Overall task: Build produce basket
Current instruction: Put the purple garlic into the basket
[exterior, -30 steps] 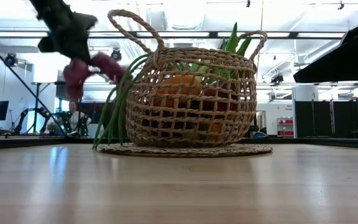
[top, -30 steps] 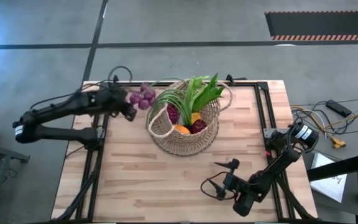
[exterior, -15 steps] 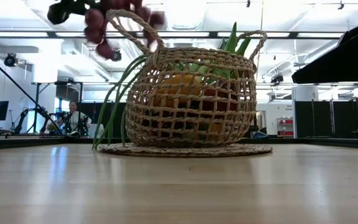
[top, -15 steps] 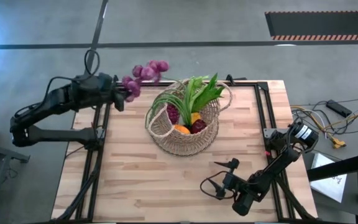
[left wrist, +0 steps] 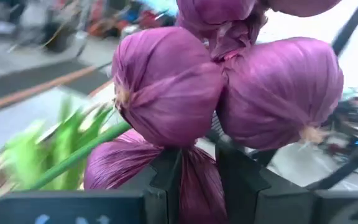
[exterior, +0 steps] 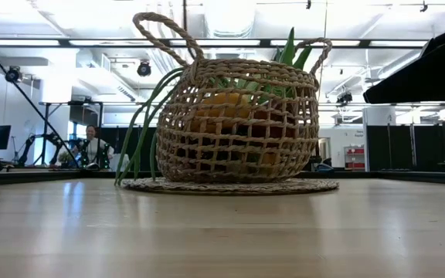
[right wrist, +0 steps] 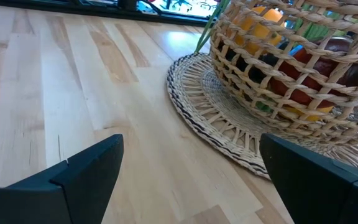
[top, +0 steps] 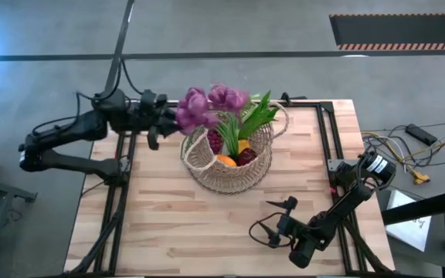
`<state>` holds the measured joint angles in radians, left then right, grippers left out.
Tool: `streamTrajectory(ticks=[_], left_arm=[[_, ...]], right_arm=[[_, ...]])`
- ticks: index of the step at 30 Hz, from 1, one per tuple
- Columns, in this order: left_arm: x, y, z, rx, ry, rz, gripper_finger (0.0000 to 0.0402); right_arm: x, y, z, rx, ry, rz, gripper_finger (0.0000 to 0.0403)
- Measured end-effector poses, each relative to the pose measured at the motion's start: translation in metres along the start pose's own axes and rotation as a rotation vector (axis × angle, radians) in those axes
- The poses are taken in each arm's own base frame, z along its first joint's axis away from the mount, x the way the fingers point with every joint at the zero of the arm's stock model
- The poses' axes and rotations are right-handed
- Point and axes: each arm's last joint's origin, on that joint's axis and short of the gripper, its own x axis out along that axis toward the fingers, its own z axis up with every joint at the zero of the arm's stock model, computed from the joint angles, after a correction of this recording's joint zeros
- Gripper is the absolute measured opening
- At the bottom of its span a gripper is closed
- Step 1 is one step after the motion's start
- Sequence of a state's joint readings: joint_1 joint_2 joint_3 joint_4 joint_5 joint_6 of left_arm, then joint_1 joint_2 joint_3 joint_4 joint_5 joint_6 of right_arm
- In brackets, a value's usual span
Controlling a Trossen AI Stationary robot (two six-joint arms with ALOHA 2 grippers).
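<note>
Since a second ago, purple bunch (top: pixel 211 106) carried from beside basket (top: pixel 230 158) to above its far-left rim.
Left gripper (top: pixel 166 120) is clamped on the bunch's stem, holding it high over the table (top: pixel 168 216). Right gripper (top: pixel 273 222) rests spread wide, near the table's front edge.

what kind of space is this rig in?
Likely a robotics lab or workshop: grey concrete floor with hazard-striped mat, loose cables beside the wooden table, a person seated among equipment behind.
</note>
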<state>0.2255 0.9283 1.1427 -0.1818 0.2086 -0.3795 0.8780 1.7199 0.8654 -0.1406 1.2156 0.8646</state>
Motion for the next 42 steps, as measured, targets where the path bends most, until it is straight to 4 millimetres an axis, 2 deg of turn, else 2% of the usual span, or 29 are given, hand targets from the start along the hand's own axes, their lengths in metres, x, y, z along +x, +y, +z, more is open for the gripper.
streamTrajectory(ticks=[9,13,15,21,26,31,37,42], left_arm=[[0.047,-0.016,0.013,0.176,-0.310,-0.213,0.0070],[0.064,-0.018,0.016,0.219,-0.472,-0.282,0.0070],[0.072,-0.017,0.014,0.227,-0.489,-0.297,0.0070],[0.098,-0.005,-0.011,0.227,-0.238,-0.170,0.0070],[0.103,0.004,-0.039,0.279,-0.009,0.155,0.0070],[0.099,0.005,-0.056,0.344,0.108,0.438,0.0070],[0.098,0.001,-0.076,0.427,0.221,0.615,0.0070],[0.111,0.003,-0.101,0.508,0.315,0.666,0.0070]], right_arm=[[0.000,0.000,0.000,0.000,0.000,0.000,0.0368],[0.000,0.000,0.000,0.000,0.000,0.000,0.0368],[0.000,0.000,0.000,0.000,0.000,0.000,0.0368],[0.000,0.000,0.000,-0.001,0.001,0.000,0.0368],[0.000,0.000,0.000,-0.001,0.001,0.001,0.0368],[0.000,0.000,0.000,0.000,0.001,0.001,0.0368],[0.000,0.000,0.000,0.000,0.001,0.001,0.0368],[0.000,0.000,0.000,0.000,0.001,0.001,0.0368]])
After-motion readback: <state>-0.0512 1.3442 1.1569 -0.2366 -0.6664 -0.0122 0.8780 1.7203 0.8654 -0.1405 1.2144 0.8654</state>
